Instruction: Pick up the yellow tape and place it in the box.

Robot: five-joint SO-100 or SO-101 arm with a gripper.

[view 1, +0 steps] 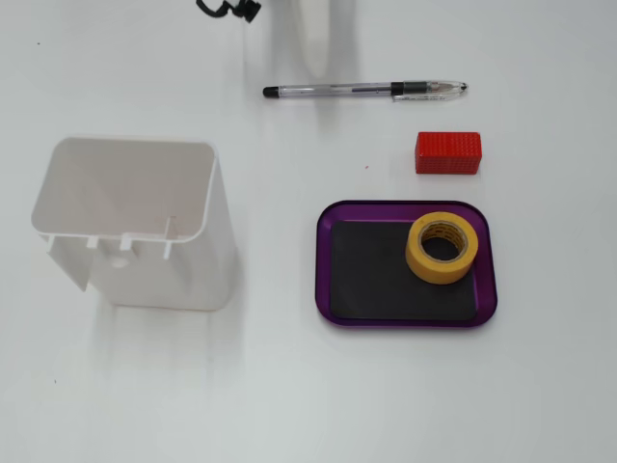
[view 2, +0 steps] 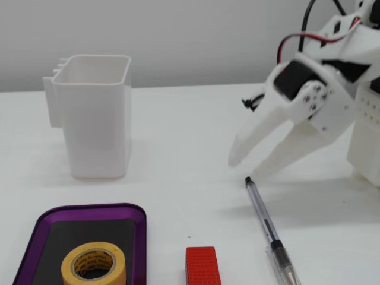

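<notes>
**Q:** Claw status, and where's the tape?

**Me:** Claw (view 2: pixel 248 168) is released; fingers spread a little with nothing between them; it's tilted down over the bare table (view 2: pixel 178 119), tips just above the back end of the pen (view 2: pixel 268 234) without touching it, as far as I can tell.

**Q:** And left to right in the top-down fixed view?

**Me:** White open-topped bin (view 1: pixel 135 222) stands upright at left, well apart from everything; then the box (view 1: pixel 326 265), that purple tray with a black bottom; the yellow tape (view 1: pixel 442 247) lies flat inside it, in the upper-right corner, close against the rim; the red block (view 1: pixel 448 152) sits on the table just above the tray; the pen lies sideways further up.
</notes>
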